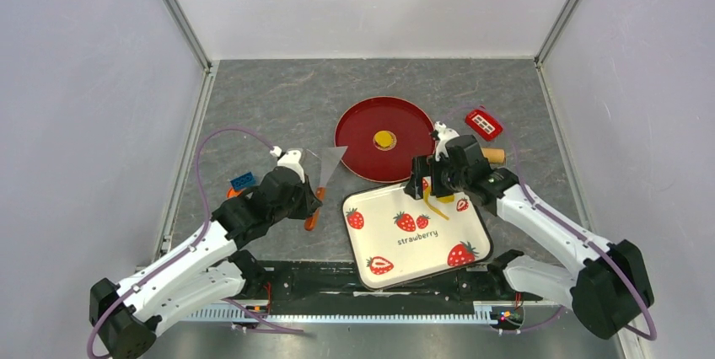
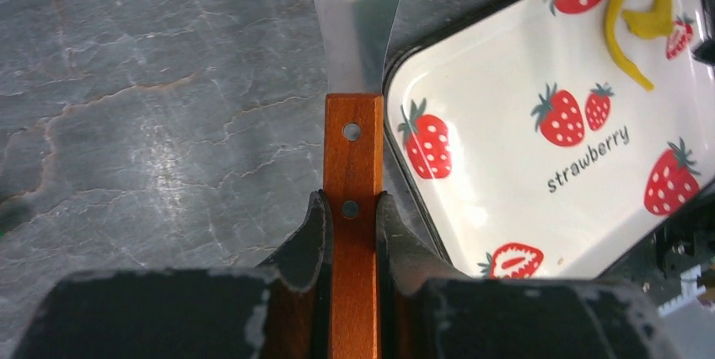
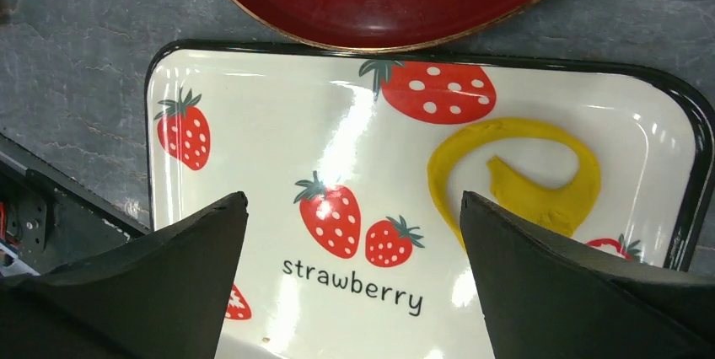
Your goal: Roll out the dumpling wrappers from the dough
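Observation:
A small flat yellow dumpling wrapper (image 1: 384, 139) lies in the middle of the red plate (image 1: 362, 136). A curled yellow strip of dough (image 3: 523, 182) lies near the far edge of the strawberry tray (image 3: 278, 123). My right gripper (image 3: 352, 199) hangs open over the tray, nothing between its fingers, the dough just off its right finger. My left gripper (image 2: 352, 200) is shut on the wooden handle (image 2: 354, 148) of a scraper. The scraper's metal blade (image 1: 331, 161) is held above the table left of the plate.
A red rectangular mould (image 1: 484, 123) and the wooden end of a rolling pin (image 1: 493, 156) lie right of the plate, behind my right arm. A blue block (image 1: 243, 180) sits left of my left arm. White walls enclose the grey table (image 1: 278, 98).

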`<state>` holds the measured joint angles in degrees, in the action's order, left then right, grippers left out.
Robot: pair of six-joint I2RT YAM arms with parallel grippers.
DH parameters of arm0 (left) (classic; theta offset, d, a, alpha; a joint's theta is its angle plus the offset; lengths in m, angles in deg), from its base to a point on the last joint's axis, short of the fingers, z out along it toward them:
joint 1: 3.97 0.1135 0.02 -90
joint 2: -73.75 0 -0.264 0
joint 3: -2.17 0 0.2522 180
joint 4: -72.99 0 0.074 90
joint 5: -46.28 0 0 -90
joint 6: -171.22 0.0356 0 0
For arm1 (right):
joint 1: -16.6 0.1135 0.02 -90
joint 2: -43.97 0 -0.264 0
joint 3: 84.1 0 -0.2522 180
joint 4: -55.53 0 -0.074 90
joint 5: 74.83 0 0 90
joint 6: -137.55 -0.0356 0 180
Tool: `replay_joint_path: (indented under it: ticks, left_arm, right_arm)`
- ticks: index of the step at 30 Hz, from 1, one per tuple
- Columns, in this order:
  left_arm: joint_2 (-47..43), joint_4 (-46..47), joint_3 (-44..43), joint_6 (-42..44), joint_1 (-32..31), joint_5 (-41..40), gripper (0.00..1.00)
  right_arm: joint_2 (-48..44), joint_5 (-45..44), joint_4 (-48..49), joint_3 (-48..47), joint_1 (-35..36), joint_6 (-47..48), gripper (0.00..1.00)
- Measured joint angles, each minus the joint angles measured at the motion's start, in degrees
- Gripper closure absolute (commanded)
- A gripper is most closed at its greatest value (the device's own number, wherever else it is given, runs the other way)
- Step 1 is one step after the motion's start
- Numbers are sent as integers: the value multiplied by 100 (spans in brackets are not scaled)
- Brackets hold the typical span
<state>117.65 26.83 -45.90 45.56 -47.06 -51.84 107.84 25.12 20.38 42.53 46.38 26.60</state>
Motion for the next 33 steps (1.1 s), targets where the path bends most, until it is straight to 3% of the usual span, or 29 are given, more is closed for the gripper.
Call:
replay_joint_path:
  ticks: [10, 13, 17, 18, 20, 22, 25, 33]
  left_arm:
    - [828, 205, 114, -245, 407, -953, 97]
    - [1390, 361, 105, -227, 664, -975, 90]
    - [1945, 396, -4, -127, 916, -973, 74]
    - [2033, 417, -46, -79, 946, -973, 65]
    - [2175, 483, -157, 61, 1023, -960, 38]
    - [2236, 610, -229, 177, 1088, -909, 25]
    - [2249, 859, -286, 269, 1163, -802, 19]
    - [1908, 1202, -249, 297, 1325, -472, 18]
  right_arm:
    - [-435, -280, -317, 297, 0, -4, 2]
    - [-468, -330, -369, 352, 0, -4, 2]
    - [-540, -409, -444, 420, 0, -4, 2]
    - [-564, -442, -470, 428, 0, -4, 2]
    - [-629, -522, -518, 452, 0, -4, 2]
    - [-704, -629, -581, 476, 0, 0, 2]
    - [-772, -896, -717, 485, 0, 63, 2]
    - [-769, -1357, -778, 481, 0, 227, 2]
